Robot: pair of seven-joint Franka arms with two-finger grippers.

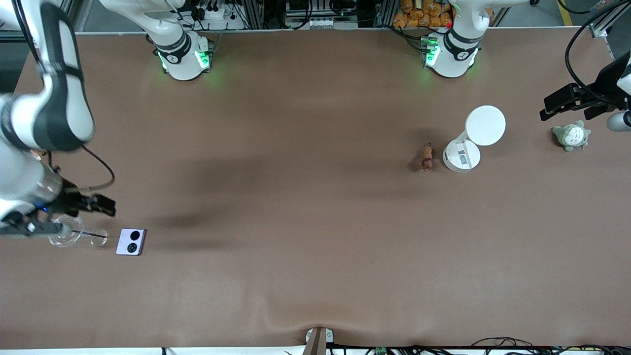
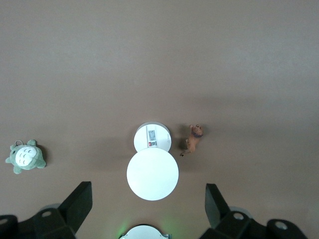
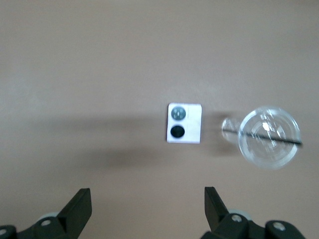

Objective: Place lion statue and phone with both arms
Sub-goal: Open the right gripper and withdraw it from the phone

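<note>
While both pincers hover spread and empty — right pincer (image 1: 101, 204) just beside phone (image 1: 131, 241), left pincer (image 1: 567, 101) well apart from lion statue (image 1: 427, 157), whose long axis runs roughly toward the bases.

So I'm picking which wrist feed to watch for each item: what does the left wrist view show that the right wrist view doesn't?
Only the left wrist view shows the lion statue, lying beside a white round-topped stand, and a grey-green plush apart from them. Only the right wrist view shows the phone, face down, beside a clear glass flask. Both share the brown table and an open claw, the left claw and the right claw, holding nothing.
</note>
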